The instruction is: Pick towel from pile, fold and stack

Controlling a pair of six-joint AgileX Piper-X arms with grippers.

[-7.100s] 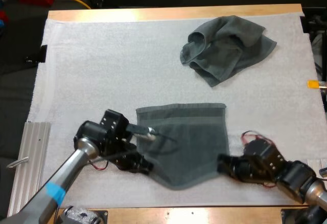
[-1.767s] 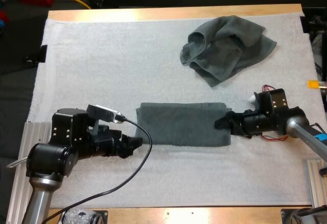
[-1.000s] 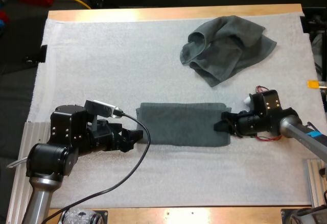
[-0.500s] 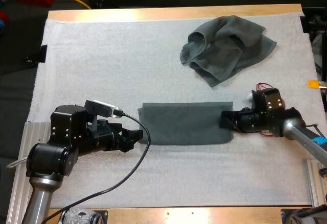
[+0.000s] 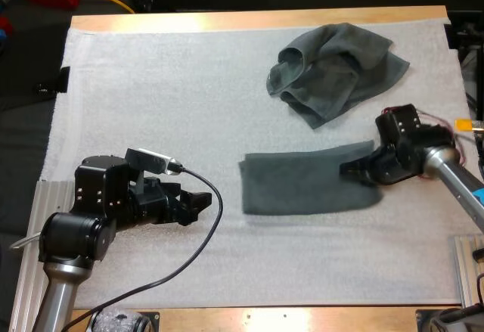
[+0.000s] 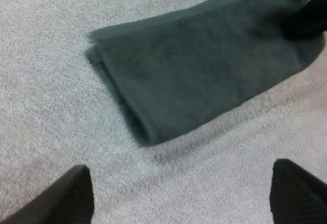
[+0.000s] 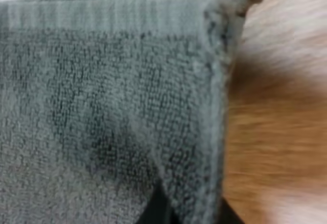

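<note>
White mat (image 5: 151, 82): R tool (image 5: 350, 172) pinches folded towel (image 5: 302, 188) end; L tool (image 5: 203, 205) fingers apart, holding nothing.

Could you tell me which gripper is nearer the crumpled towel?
Right. The right gripper, shut on one end of the folded towel, is just below the crumpled towel in the high view; the left gripper, open, lies farther off, beyond the folded towel's other end.
</note>
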